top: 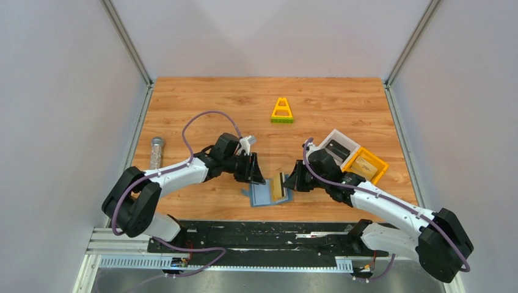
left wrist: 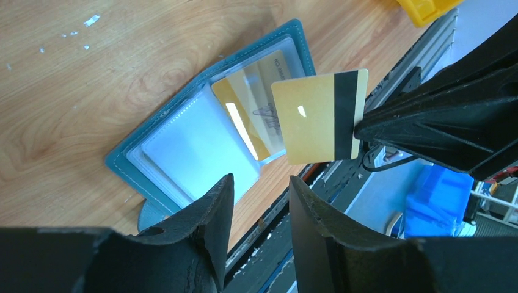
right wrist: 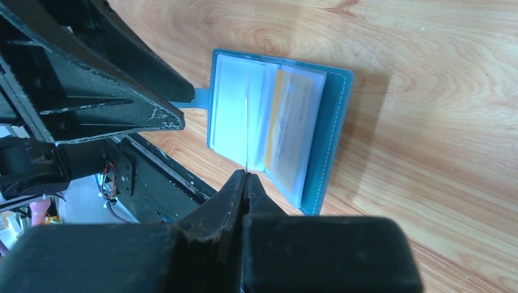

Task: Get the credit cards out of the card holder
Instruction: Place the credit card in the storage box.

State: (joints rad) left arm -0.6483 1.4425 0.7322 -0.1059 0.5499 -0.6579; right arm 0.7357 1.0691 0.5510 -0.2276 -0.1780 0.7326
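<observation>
The card holder (top: pixel 261 194) lies open on the wood near the table's front edge, a blue wallet (left wrist: pixel 183 143) with clear pocket pages. My right gripper (right wrist: pixel 246 175) is shut on a gold credit card (left wrist: pixel 308 119) with a black stripe. It holds the card by one edge just above the wallet's right half, clear of the pockets. A second gold card (left wrist: pixel 241 113) still sits in a right-hand pocket. My left gripper (left wrist: pixel 261 180) hovers open over the wallet's back-left corner, with nothing between its fingers.
A white bin (top: pixel 339 146) and a yellow bin (top: pixel 365 165) stand behind the right arm. A yellow triangular frame (top: pixel 281 111) lies at mid-back, and a microphone at the far left. The black rail (top: pixel 256 229) borders the front edge beside the wallet.
</observation>
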